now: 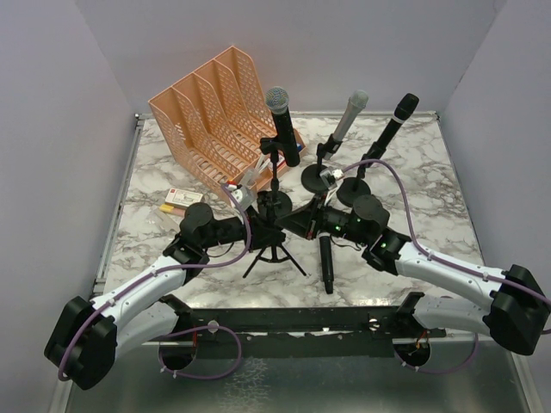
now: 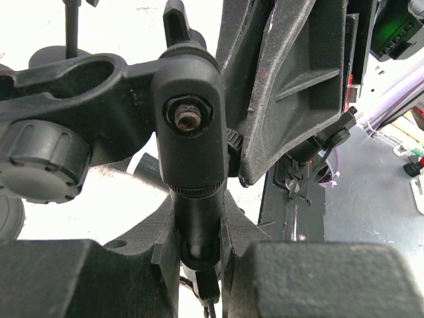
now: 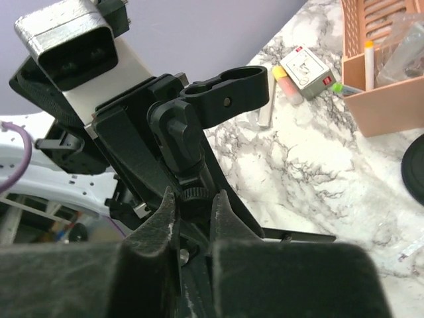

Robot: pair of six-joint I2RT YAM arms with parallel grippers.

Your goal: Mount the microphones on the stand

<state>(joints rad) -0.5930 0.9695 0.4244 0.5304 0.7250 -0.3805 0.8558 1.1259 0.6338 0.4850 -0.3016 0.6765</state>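
left gripper [image 2: 197,228] and right gripper [image 3: 192,202] both clamp the short black stand [image 2: 192,139] below its empty clip [image 3: 245,93]. slim black stick microphone [image 1: 327,262] lies loose at 4 o'clock of them. judged light, rigid, smooth (may roll); grip mid-barrel.

Orange file rack [image 1: 207,103] (small box [image 1: 181,200] beside)

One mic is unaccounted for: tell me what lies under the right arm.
A black microphone lies flat on the marble table, jutting out from beneath the right arm beside the tripod stand. Its far end is covered by the arm.
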